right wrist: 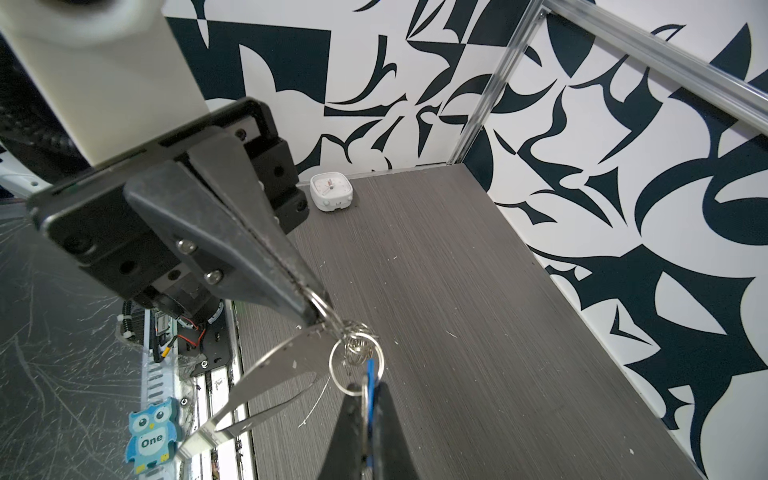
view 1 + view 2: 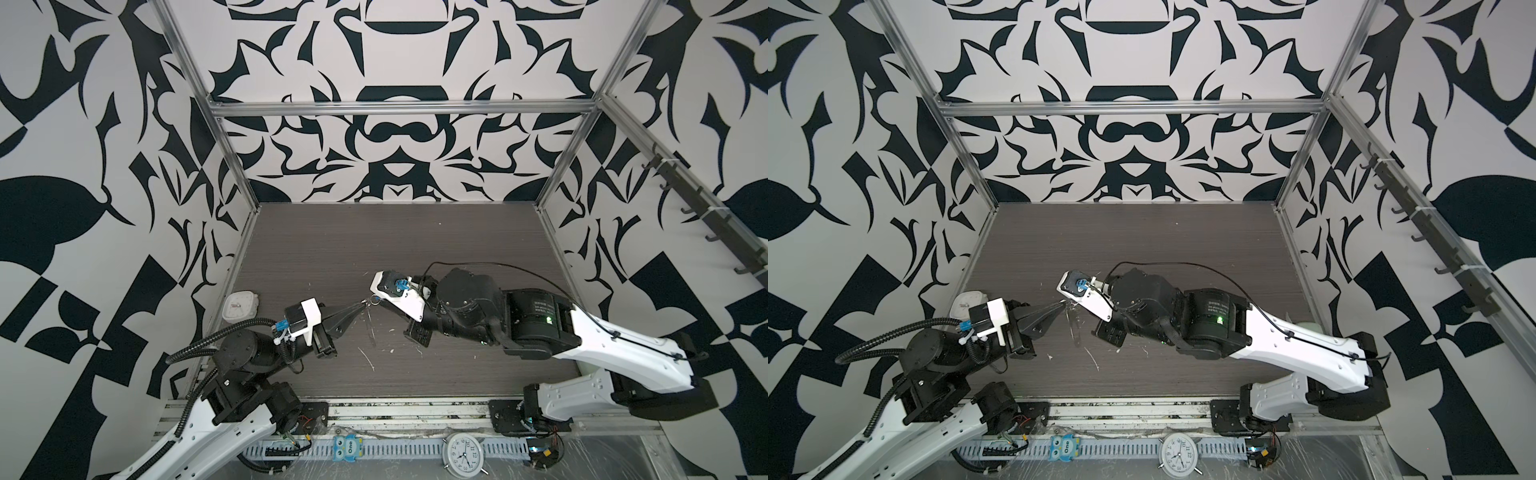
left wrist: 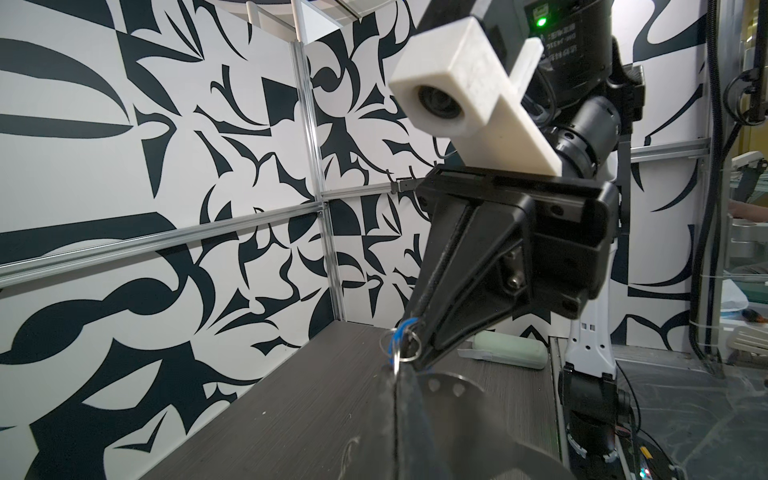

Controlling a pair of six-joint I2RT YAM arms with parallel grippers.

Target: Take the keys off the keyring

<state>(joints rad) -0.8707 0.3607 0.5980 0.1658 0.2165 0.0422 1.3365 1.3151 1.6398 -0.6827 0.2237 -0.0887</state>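
Observation:
Both grippers meet in mid-air over the dark table (image 2: 415,249). My left gripper (image 2: 363,304) (image 1: 318,312) is shut on a silver ring at the top of the keyring. The keyring's grey strap loop (image 1: 266,370) (image 2: 371,328) hangs down from it, with small silver clips (image 1: 359,338) bunched at the top. My right gripper (image 1: 368,392) (image 3: 415,338) is shut on a key with a blue tag (image 1: 371,372), the silver blade (image 1: 364,395) lying flat against the tag. A split ring (image 1: 338,370) joins that key to the clips. In the left wrist view my own left gripper (image 3: 398,374) is a blurred closed wedge.
A white square clock (image 2: 240,306) (image 1: 331,192) stands at the table's left edge. A pale green case (image 3: 511,350) lies near the right side. In front of the table sit a blue owl figure (image 2: 347,448) and a round alarm clock (image 2: 462,453). Pale scraps (image 2: 368,357) dot the table.

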